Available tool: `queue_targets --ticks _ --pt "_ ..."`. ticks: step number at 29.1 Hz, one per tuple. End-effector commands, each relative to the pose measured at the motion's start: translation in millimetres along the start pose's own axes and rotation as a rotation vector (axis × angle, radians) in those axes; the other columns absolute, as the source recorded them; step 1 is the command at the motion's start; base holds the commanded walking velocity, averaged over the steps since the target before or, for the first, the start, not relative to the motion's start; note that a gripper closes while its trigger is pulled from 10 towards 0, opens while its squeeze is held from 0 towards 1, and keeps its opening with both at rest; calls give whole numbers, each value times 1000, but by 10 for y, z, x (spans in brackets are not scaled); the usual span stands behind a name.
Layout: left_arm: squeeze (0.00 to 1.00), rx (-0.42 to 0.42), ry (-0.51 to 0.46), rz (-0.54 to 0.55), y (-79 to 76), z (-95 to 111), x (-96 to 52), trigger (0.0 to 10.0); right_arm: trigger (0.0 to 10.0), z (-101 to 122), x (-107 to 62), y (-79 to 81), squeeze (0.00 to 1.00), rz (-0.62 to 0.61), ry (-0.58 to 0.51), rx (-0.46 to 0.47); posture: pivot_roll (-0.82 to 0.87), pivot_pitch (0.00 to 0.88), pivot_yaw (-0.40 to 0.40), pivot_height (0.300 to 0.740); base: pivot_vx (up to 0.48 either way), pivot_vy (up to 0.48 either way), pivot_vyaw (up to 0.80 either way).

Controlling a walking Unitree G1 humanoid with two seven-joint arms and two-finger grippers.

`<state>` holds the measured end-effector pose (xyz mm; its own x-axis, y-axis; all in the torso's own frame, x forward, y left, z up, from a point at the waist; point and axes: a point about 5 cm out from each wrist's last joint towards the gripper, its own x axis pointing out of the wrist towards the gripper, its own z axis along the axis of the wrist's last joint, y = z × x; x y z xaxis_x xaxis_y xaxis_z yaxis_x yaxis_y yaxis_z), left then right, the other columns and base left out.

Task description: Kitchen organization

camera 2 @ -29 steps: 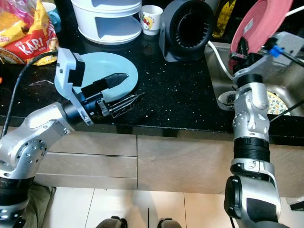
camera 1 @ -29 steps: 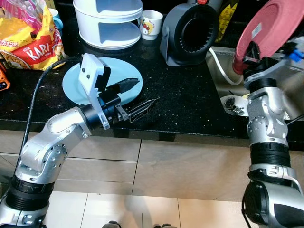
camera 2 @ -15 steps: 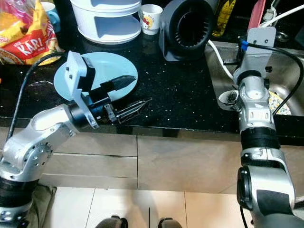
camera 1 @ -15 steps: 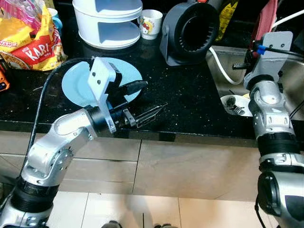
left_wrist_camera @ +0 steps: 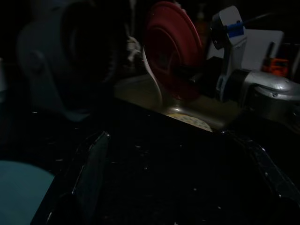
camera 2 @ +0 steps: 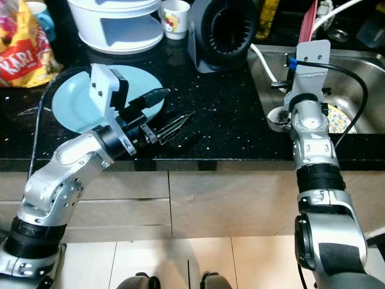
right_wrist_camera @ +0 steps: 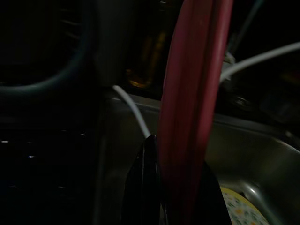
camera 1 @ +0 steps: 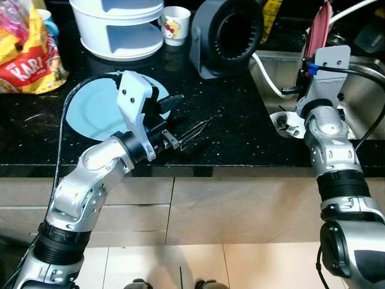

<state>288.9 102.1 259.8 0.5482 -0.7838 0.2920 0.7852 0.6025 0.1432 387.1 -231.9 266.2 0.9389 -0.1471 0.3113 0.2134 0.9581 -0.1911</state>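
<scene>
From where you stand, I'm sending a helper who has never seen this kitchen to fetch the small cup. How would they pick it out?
Start at the black counter and find the white two-tier container at its back edge. The small cup stands just beside it, between it and the dark round appliance. It is the one white cup with a red and yellow cartoon print.

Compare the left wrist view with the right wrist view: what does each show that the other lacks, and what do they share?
Left wrist view's own: a corner of the light blue plate and the right arm's silver wrist. Right wrist view's own: the right gripper clamped on the red plate at its rim, and an amber bottle. Shared: the red plate, face-on in one and edge-on in the other, and the patterned plate in the sink.
</scene>
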Motion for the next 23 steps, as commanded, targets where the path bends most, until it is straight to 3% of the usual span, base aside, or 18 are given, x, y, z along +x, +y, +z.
queue_targets --ticks 1,10,23 --pt "0 -7 11 3 -18 -69 8 10000 10000 -31 -22 -18 0 1 10 -17 102 105 -57 740 0 -424 0" --pt "0 -1 4 1 -40 -77 39 10000 10000 -8 -6 9 0 14 9 -17 105 95 -65 740 0 -404 0" --pt "0 7 -21 12 -42 -55 59 10000 10000 2 -10 56 0 36 5 -19 100 96 -66 740 0 0 0"
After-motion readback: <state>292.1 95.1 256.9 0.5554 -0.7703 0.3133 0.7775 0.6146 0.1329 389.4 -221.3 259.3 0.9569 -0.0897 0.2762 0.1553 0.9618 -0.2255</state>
